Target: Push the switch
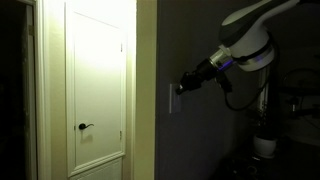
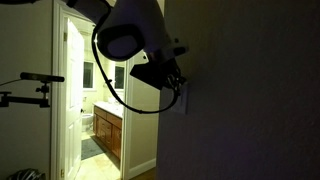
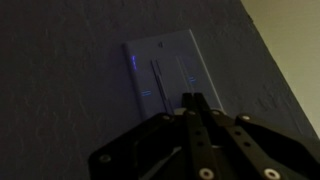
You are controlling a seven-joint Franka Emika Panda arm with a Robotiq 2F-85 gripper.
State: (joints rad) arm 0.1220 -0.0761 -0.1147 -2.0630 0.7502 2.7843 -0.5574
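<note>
The switch [image 3: 168, 68] is a pale grey-white wall plate with narrow rockers and small blue lights, filling the upper middle of the wrist view. In an exterior view it shows as a pale plate [image 1: 173, 98] on the dark wall. My gripper [image 3: 194, 100] is shut, its two fingers pressed together, with the tips at the plate's upper part. In both exterior views the gripper [image 1: 183, 84] [image 2: 180, 82] points at the wall at the plate. Whether the tips touch the plate I cannot tell.
The room is dark. A white door [image 1: 97, 90] with a black handle [image 1: 85, 127] stands lit beside the dark wall. A doorway shows a bathroom vanity [image 2: 108, 135]. A black stand [image 2: 30, 80] sits at the far side.
</note>
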